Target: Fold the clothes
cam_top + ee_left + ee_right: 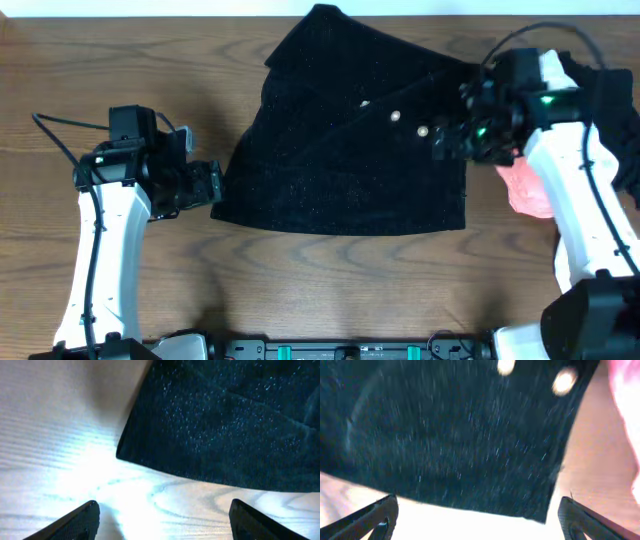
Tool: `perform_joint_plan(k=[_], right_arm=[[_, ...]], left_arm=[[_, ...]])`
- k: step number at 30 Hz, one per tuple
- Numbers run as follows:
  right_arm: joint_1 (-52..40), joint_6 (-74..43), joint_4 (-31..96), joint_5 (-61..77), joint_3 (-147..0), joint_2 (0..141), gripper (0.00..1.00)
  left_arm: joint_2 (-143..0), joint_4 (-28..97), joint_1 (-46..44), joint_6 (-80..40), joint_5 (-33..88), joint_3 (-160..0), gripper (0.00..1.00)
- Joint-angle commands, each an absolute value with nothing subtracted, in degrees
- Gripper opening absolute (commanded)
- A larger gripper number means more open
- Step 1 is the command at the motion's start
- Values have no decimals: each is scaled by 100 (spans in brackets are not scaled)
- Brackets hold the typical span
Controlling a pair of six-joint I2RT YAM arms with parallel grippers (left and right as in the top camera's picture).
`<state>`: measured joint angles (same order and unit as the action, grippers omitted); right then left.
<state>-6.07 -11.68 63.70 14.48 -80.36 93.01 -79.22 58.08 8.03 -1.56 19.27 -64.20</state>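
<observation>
- Two grippers are in view and neither holds anything. The left gripper stands with its jaws well apart over the bare table, just beside the lower left corner of the black knit garment. The right gripper hangs over that garment's right edge, jaws spread wide with nothing between them.
- The step in hand appears to be the pause between folds. The garment looks partly folded, with a flap lying aslant across its upper half, and neither arm has a grasp for the next fold.
- The next move probably calls for each gripper to come down on an edge or corner and pinch the cloth cleanly. The left wrist view has the corner straight ahead of it, and the right wrist view has the hem just beyond its fingertips.
- The garment lies mid-table, towards the far edge. It is a rough trapezoid of nubbly, speckled black knit with a fairly straight near hem.
- A few small pale buttons sit near its right side.
- A pink garment lies bunched just to its right, partly hidden by the right arm.
</observation>
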Motion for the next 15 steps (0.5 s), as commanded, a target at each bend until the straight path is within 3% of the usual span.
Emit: perform_joint_plan(k=[1, 9, 15], right_arm=[[-801, -1450, 6449, 1472, -7682, 9356, 99], [-878, -1581, 6353, 1376, -6722, 9314, 99], [-906, -1590, 6333, 1330, -6237, 9159, 93]], left_arm=[[-7909, 5896, 794, -261, 1870, -6420, 83], [-7975, 5749, 794, 62, 1610, -6005, 83], [-8158, 5238, 794, 10, 1597, -5725, 83]])
